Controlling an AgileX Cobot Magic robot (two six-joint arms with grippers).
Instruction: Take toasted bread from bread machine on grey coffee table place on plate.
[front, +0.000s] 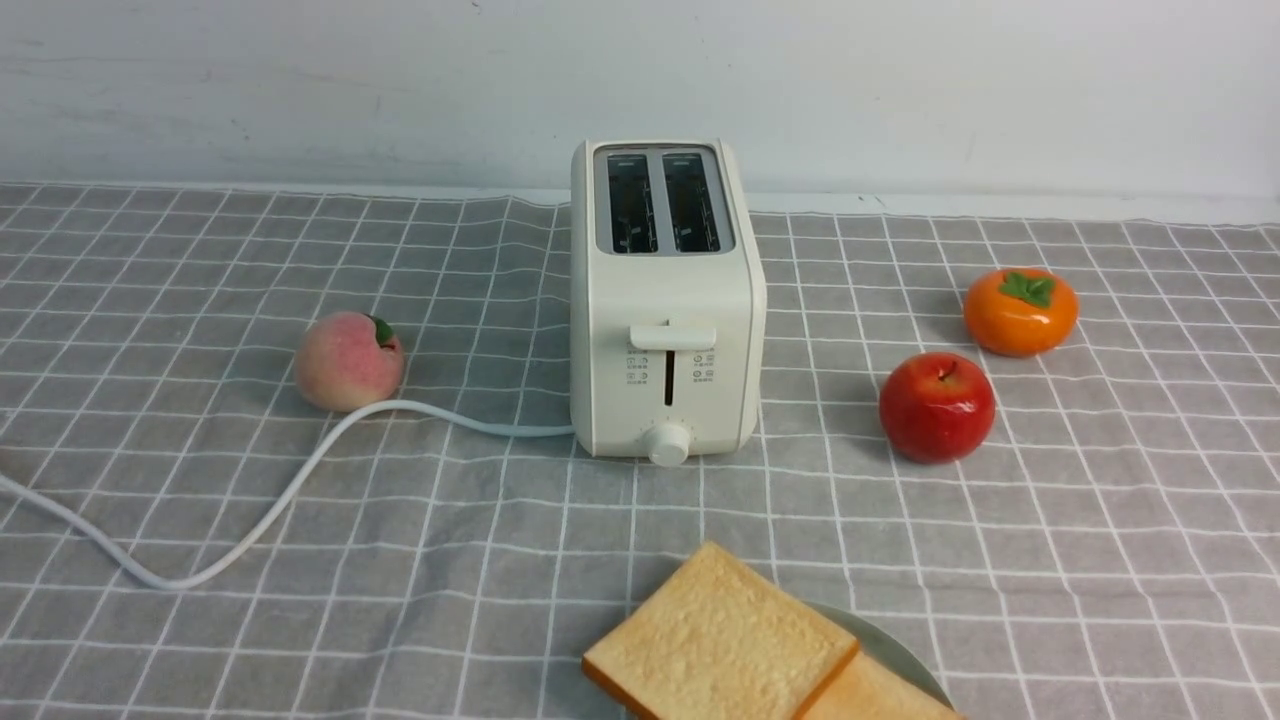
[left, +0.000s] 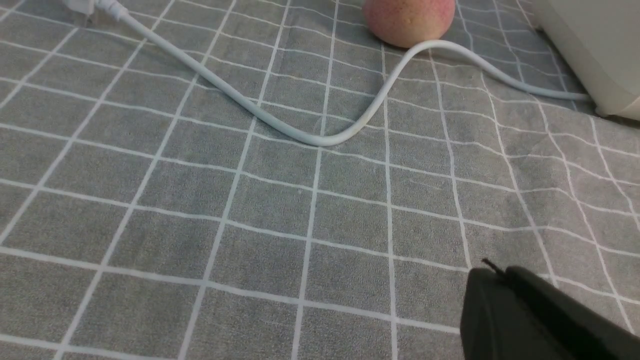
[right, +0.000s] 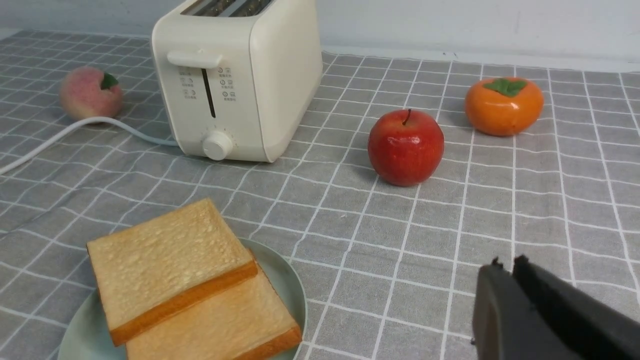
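Toast (right: 172, 265) — apart from right jaws (right: 507, 267).

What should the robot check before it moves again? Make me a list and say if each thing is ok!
1. Toaster slots have no bread sticking out: ok, none shows.
2. Both toast slices on the plate: ok, the upper slice overlaps the lower slice.
3. Upper slice fully inside the plate's rim: not ok, a corner pokes past it.
4. Left gripper holding nothing: ok, its tips are together over bare cloth.
5. Right gripper holding nothing: ok, no toast at its tips.
6. Toaster unplugged: ok, the cord's plug lies loose on the cloth.
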